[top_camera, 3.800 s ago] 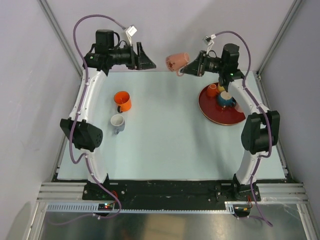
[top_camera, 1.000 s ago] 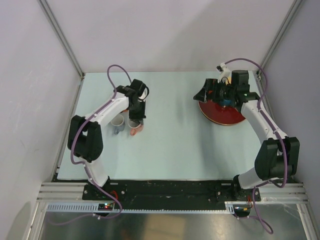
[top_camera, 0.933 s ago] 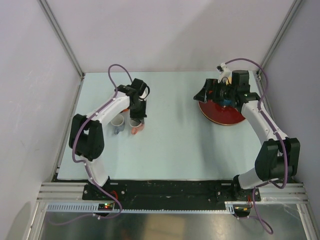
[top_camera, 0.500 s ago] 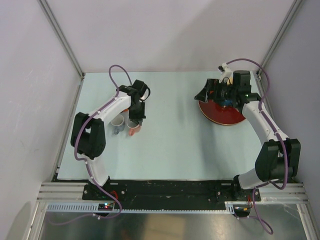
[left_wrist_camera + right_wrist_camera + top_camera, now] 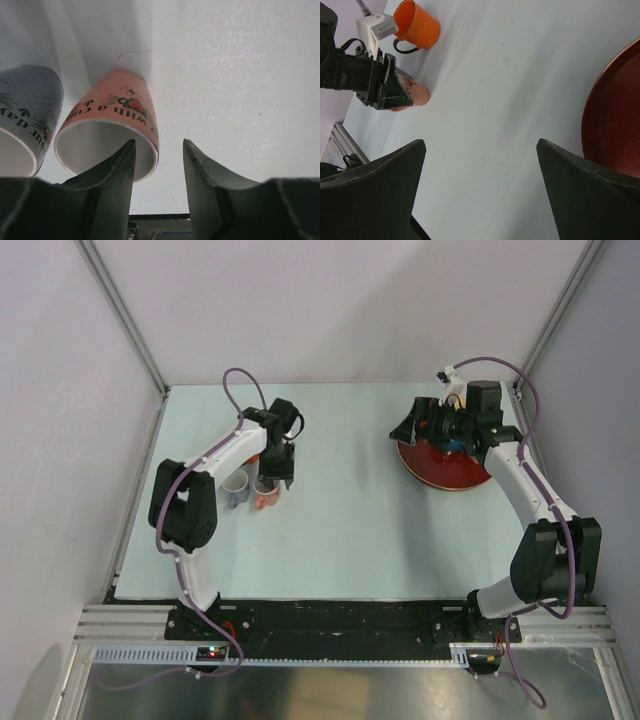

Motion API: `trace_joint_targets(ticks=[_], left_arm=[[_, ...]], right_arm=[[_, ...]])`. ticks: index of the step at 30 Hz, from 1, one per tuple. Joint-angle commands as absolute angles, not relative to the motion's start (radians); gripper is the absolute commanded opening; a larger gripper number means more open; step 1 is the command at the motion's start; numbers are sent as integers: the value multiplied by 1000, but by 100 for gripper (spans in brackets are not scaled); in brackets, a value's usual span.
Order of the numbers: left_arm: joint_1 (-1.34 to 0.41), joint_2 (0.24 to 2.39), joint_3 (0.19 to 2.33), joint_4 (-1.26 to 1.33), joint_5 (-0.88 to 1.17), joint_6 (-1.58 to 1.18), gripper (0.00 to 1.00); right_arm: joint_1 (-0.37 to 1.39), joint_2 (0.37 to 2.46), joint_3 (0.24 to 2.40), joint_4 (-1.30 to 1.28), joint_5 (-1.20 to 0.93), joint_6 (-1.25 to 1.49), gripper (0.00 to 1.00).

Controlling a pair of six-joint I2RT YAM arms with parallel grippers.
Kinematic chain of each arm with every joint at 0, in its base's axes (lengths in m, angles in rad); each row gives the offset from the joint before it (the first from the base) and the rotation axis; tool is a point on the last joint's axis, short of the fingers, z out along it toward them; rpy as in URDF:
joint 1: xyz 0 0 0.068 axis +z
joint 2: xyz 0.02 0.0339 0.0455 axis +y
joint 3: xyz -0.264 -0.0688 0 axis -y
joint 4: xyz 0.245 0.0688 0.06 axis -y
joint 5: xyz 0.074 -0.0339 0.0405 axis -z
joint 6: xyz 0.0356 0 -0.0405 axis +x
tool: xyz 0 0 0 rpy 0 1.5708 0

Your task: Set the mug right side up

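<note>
The pink mug is showing a salmon outside with dark lettering and a small red figure, and a white inside. The grey mug is wearing a fine speckle with dark script. The orange mug is showing plain orange with a black handle. The plate is showing deep red, the counter pale bluish white. The left hand and right hand are showing matte black.

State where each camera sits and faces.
Top external: overhead at the near edge, looking down on the table; left arm and right arm show.
Left wrist: on the left arm, facing down at the pink mug; left gripper shows.
Right wrist: on the right arm, looking across the table past the red plate; right gripper shows.
Both wrist views share the pink mug.
</note>
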State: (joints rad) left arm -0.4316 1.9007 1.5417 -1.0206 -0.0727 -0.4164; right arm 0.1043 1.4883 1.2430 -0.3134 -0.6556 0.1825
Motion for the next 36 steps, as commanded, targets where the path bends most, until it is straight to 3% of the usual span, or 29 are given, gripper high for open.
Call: trace_joint_targets(ticks=[1, 8, 11, 15, 24, 36], left_arm=[[-433, 1881, 1602, -1024, -56, -404, 50], [-430, 1754, 1624, -1034, -54, -382, 66], [-431, 1693, 1639, -1034, -86, -360, 70], [-430, 1653, 1679, -1006, -84, -299, 77], [-443, 1611, 1730, -870, 24, -48, 79], [-460, 1612, 1774, -867, 27, 36, 80]], right_arm=[[96, 1488, 1251, -290, -670, 170, 99], [27, 1502, 1285, -365, -719, 123, 100], [-85, 1534, 1320, -410, -723, 86, 99], [-179, 1600, 1403, -486, -555, -56, 99], [-248, 1773, 1565, -546, -342, -362, 92], [-310, 1989, 1688, -509, -268, -362, 93]])
